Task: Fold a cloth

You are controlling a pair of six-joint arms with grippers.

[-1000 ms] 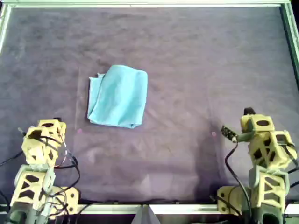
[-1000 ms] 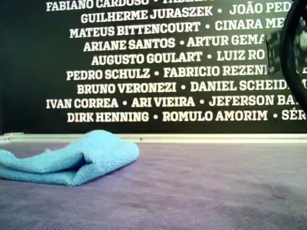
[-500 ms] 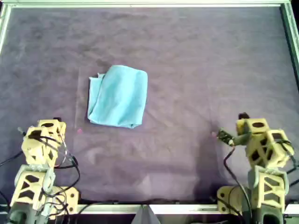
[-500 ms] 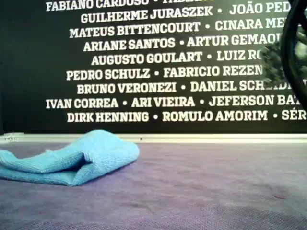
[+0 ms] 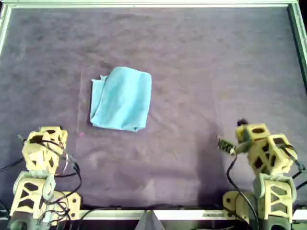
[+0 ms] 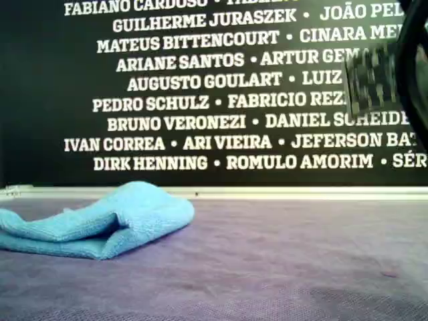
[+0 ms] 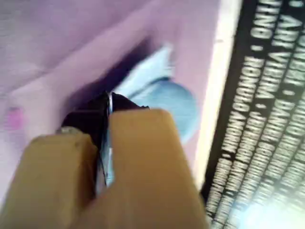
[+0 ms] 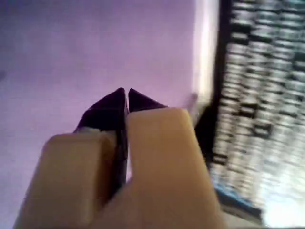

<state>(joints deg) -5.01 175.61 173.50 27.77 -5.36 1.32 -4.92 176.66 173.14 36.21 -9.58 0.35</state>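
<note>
The light sky-blue cloth (image 5: 122, 98) lies bunched into a rough rectangle on the dark purple table covering (image 5: 201, 62), left of centre in the overhead view. It also shows at the exterior view's left (image 6: 100, 224) and ahead of the jaws in the first wrist view (image 7: 164, 93). My first gripper (image 5: 52, 130) is shut and empty near the front edge at the overhead view's left, well short of the cloth; the first wrist view shows its tips (image 7: 108, 98) together. My second gripper (image 5: 242, 123) is shut and empty at the overhead view's right, far from the cloth; its tips (image 8: 127, 91) are together.
A pale metal rim (image 5: 144, 4) frames the table. A black wall with white names (image 6: 200, 100) stands behind it. Small pink marks (image 5: 80, 135) sit on the covering near each arm. A blurred arm part (image 6: 374, 80) and a black cable show at the exterior view's upper right.
The second arm has swung toward the overhead view's left and a little toward the front edge. The first arm has drawn back slightly. The cloth has not moved.
</note>
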